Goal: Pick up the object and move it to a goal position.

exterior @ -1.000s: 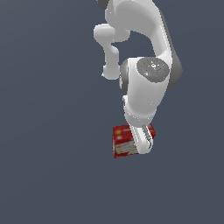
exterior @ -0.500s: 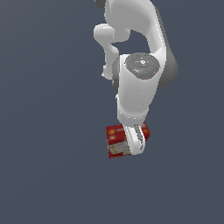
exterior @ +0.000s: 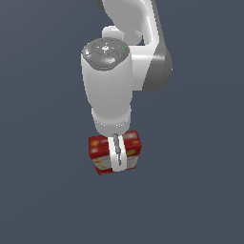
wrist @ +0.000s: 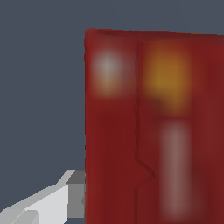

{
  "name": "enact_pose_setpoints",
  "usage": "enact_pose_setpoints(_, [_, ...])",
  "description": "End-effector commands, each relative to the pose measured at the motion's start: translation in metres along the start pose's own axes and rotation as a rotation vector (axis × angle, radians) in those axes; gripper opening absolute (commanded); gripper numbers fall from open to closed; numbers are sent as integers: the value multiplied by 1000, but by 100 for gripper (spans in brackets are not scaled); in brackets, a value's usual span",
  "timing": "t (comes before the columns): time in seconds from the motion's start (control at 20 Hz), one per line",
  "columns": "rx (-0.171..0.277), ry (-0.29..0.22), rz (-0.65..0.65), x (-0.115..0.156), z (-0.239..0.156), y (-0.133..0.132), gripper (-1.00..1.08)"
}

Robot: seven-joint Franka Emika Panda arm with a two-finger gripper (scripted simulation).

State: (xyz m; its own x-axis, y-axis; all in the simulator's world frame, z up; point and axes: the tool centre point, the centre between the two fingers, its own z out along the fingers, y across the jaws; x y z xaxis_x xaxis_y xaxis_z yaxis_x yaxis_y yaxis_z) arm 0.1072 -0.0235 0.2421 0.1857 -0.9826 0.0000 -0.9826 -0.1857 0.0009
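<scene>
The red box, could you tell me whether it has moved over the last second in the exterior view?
Yes. The red box has drifted toward the exterior view's left, judged against the picture frame, carried along with the end effector.

Nothing readable anywhere, tbh. The red box [exterior: 102, 151] had white and yellow-orange printed patches, but they were just blurry blobs in both views, with no letters, numbers or logos I could make out.

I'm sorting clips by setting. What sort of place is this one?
Most likely a bare simulated test scene, not a real room: a smooth white robot arm and its gripper at a small red rectangular box with white and yellow-orange panels, against a featureless, uniform grey-blue backdrop.
</scene>
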Motion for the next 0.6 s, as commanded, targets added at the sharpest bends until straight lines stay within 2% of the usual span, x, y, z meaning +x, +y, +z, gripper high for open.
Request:
enact_pose_setpoints(0.0, [1,0,-1,18,-9,-1,-100])
enact_pose_setpoints(0.25, [1,0,-1,37,-18,-4,-100])
enact_pose_setpoints(0.55, [1,0,-1,44,-21,-5,-100])
